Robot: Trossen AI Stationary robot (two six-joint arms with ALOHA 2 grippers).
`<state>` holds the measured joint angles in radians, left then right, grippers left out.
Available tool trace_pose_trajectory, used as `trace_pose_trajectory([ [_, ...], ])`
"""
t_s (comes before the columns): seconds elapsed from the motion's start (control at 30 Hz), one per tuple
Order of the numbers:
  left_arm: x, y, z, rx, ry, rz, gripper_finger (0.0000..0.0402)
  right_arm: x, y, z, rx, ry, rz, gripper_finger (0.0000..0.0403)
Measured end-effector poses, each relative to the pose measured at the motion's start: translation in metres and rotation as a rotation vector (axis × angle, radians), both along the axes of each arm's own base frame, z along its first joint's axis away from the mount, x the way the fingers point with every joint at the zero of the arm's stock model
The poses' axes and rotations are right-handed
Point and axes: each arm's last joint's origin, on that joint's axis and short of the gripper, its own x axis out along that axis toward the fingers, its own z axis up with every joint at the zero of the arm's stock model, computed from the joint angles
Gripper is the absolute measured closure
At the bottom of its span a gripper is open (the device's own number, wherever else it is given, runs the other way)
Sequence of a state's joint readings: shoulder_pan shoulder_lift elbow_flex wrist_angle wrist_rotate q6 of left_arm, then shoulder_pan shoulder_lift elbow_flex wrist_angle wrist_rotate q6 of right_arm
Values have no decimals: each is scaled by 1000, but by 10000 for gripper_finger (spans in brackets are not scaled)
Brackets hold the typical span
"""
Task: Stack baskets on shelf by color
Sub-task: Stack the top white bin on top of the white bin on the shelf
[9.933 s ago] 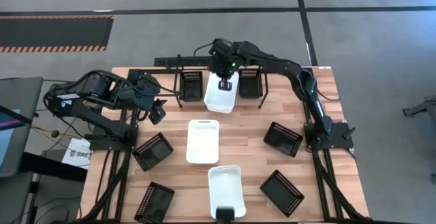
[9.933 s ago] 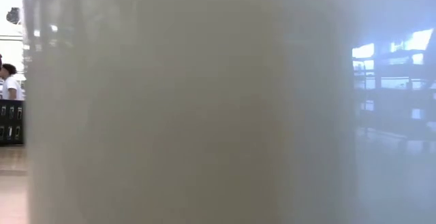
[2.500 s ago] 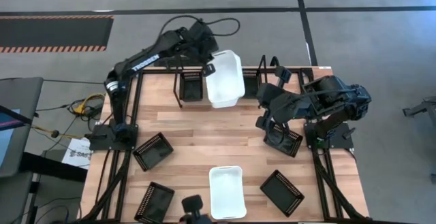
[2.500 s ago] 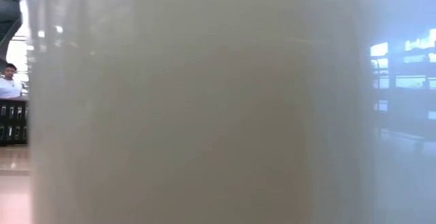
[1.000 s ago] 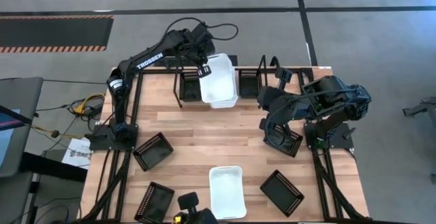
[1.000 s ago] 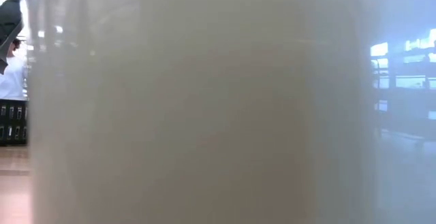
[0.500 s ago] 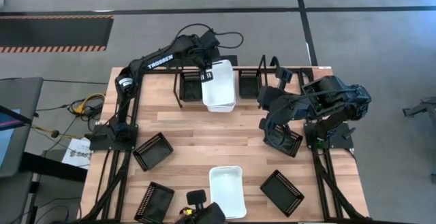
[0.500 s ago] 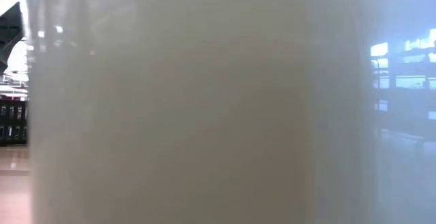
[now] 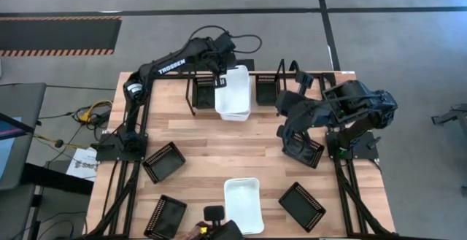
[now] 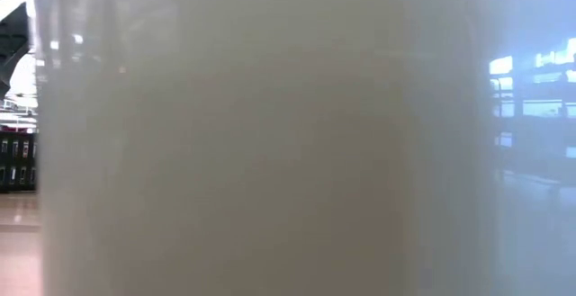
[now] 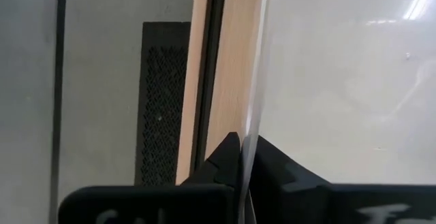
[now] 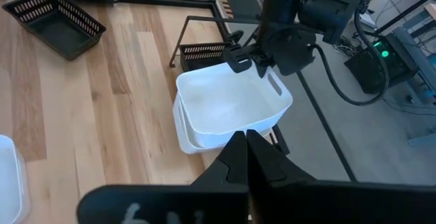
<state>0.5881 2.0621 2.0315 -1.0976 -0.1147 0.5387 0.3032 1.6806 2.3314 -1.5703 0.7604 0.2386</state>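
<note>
Surface: light wood table on a black frame, grey floor all round; its middle strip between the rack and the near basket lies bare.
Shelf: black wire rack along the far edge, upright loops dividing it into bays.
Held basket: white basket nested, slightly tilted, in a second white one in the rack's middle bay.
Left gripper: left gripper at that basket's far left rim, fingers clamped together on the thin wall.
Right gripper: right gripper over the table's right side, fingers pressed together, holding nothing.
Flanking bays: one black mesh basket left of the white pair, another black basket right of it.
Near edge: third white basket at the front middle, filling the low view.
Obstacles: loose black baskets at left, further ones at both front corners, and one black basket just beneath the right gripper.
</note>
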Motion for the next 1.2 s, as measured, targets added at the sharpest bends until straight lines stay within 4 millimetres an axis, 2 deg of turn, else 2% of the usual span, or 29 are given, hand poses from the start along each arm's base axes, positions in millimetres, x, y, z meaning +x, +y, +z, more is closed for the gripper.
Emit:
trace_pose_trajectory([
  [0.13,6,-4,2,45,-6,-2,366,1,-5,0,0,1,-18,398],
  [0.27,10,-7,14,139,-3,11,316,2,-9,0,1,1,-35,398],
  [0.43,14,-14,49,245,-66,17,260,2,-12,0,2,2,-43,399],
  [0.63,9,-25,94,204,-252,2,229,2,-11,0,1,3,-41,399],
  [0.83,-2,-31,88,107,-158,1,235,2,-10,0,5,4,-34,398],
  [1.0,-5,-33,86,49,-158,56,254,2,-10,0,5,8,-28,399],
  [1.1,-6,-35,85,17,-158,104,284,2,-10,0,3,9,-27,398],
  [1.2,-6,-35,85,16,-154,106,339,2,-10,0,3,10,-26,399],
])
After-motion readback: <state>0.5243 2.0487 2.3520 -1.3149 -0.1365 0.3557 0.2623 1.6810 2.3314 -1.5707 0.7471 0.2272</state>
